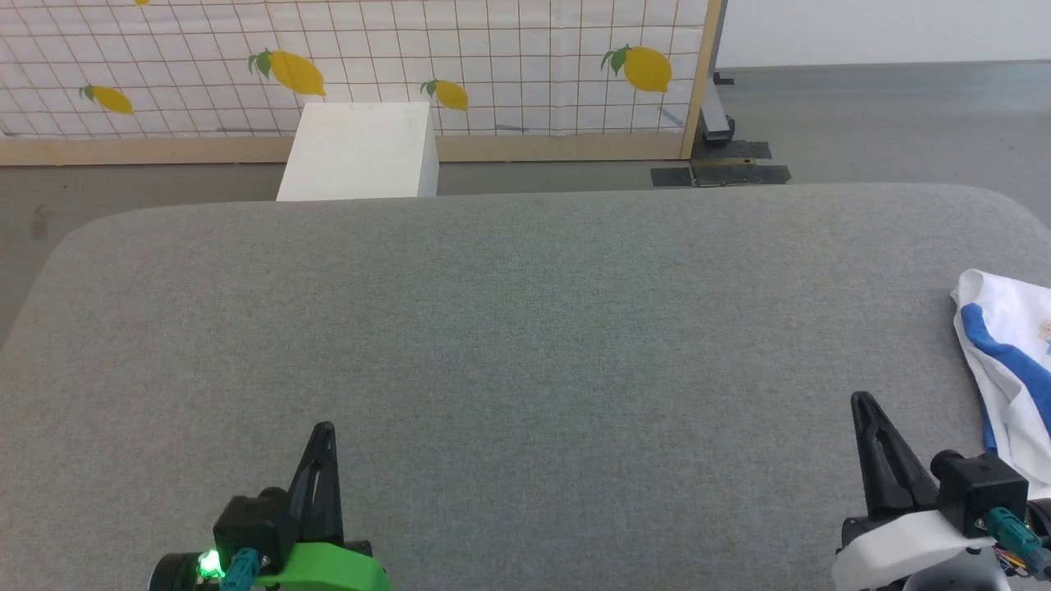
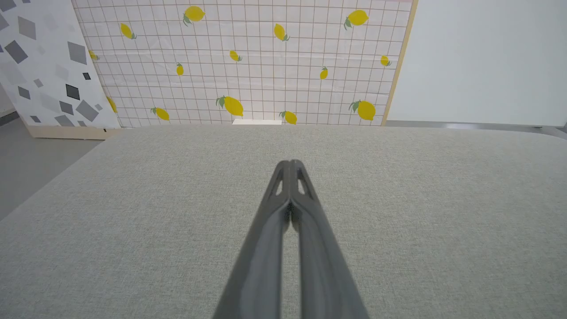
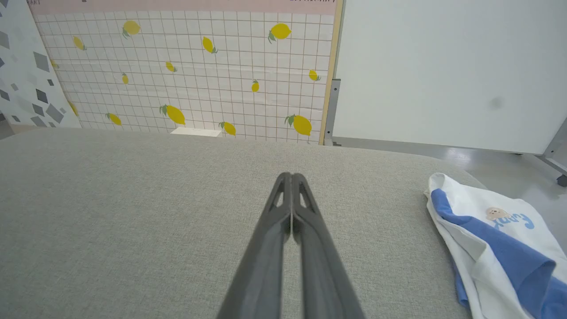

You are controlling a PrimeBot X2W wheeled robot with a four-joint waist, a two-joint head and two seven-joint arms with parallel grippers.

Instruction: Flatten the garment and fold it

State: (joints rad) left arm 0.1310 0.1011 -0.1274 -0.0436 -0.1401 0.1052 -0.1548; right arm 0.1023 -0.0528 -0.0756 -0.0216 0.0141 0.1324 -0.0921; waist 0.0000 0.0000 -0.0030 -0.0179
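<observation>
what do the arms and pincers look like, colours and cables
left pincer: two long black fingers, slotted tips, black block, bright green shell, lit green light, teal plug. right pincer: same fingers, white shell, teal plug, coloured wires.

Matt woven table cover (image 1: 493, 328); soft knit garment (image 3: 487, 248).
</observation>
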